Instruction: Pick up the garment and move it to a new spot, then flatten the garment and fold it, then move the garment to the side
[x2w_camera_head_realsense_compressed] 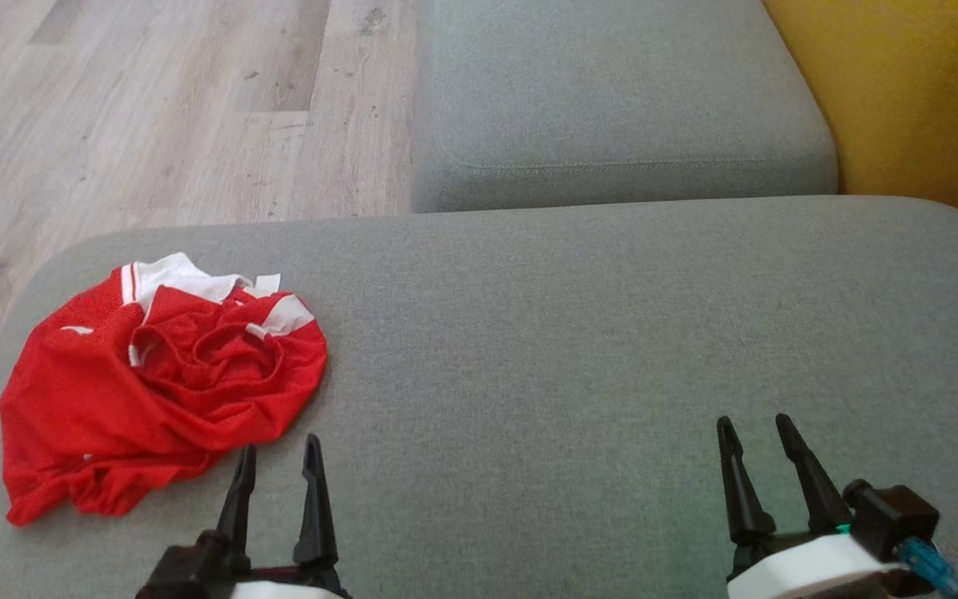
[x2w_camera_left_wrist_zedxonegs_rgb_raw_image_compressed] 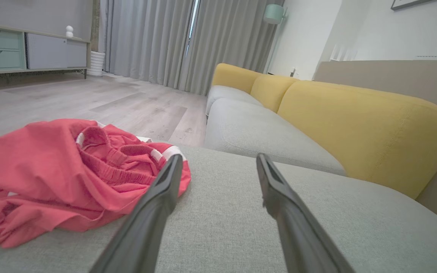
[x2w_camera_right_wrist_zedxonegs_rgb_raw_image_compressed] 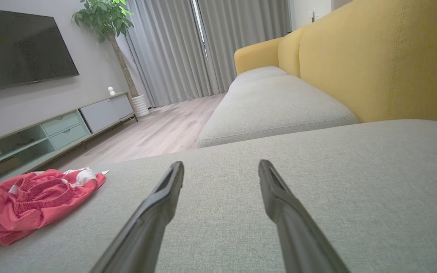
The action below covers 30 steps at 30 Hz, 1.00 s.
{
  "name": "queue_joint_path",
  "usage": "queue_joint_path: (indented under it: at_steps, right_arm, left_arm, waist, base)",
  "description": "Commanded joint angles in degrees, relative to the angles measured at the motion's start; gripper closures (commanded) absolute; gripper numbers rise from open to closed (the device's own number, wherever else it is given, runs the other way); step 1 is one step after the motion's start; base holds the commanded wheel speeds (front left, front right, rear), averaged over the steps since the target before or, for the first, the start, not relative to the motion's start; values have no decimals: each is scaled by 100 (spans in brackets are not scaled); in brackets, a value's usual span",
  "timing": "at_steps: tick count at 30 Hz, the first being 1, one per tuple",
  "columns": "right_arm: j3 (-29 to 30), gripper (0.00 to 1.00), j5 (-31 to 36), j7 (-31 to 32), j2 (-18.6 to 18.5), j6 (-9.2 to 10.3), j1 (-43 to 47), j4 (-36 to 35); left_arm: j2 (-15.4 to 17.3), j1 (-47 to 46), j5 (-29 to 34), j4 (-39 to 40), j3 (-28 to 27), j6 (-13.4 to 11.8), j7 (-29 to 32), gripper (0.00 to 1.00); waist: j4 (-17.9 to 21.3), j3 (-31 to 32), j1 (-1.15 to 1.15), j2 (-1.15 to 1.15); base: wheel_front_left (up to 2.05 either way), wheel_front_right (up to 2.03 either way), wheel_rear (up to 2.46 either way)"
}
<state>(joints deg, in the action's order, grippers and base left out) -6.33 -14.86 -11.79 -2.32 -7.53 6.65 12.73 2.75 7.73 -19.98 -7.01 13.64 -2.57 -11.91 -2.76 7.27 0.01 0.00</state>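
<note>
The garment [x2w_camera_head_realsense_compressed: 155, 383] is a red mesh piece with white trim, lying crumpled on the left part of the grey sofa cushion [x2w_camera_head_realsense_compressed: 579, 349]. My left gripper [x2w_camera_head_realsense_compressed: 278, 449] hovers open just off the garment's near right edge, touching nothing. In the left wrist view the garment [x2w_camera_left_wrist_zedxonegs_rgb_raw_image_compressed: 59, 174] lies left of the left gripper [x2w_camera_left_wrist_zedxonegs_rgb_raw_image_compressed: 218, 161], whose jaws are spread. My right gripper [x2w_camera_head_realsense_compressed: 753, 424] stands open over bare cushion far to the right. The right wrist view shows the right gripper [x2w_camera_right_wrist_zedxonegs_rgb_raw_image_compressed: 220, 165] empty, with the garment [x2w_camera_right_wrist_zedxonegs_rgb_raw_image_compressed: 32, 201] at the far left.
A second grey seat cushion [x2w_camera_head_realsense_compressed: 620, 108] lies beyond the one I work on. The yellow backrest [x2w_camera_head_realsense_compressed: 920, 91] rises on the right. Wooden floor [x2w_camera_head_realsense_compressed: 155, 108] runs past the cushion's left and far edges. A TV cabinet [x2w_camera_right_wrist_zedxonegs_rgb_raw_image_compressed: 51, 132] stands across the room.
</note>
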Motion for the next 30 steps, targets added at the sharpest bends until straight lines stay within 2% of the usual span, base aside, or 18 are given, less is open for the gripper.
queue_joint_path:
  at_steps: [1,15,30]
  right_arm:
    - [-98,0,243,-108,-51,4,-169,-232]
    - [-171,0,1124,-320,-55,4,-90,-261]
    - [-124,0,1092,-320,-55,4,-80,-190]
  left_arm:
    - [9,-172,247,200,-54,-59,-98,0]
    - [12,-106,1082,175,177,-100,-308,0]
    - [12,-145,1101,26,170,-90,-308,0]
  waist:
    - [-5,14,-1,0]
    - [-13,49,-1,0]
    - [-72,24,-1,0]
  base:
    - [0,0,0]
    - [0,0,0]
    - [0,0,0]
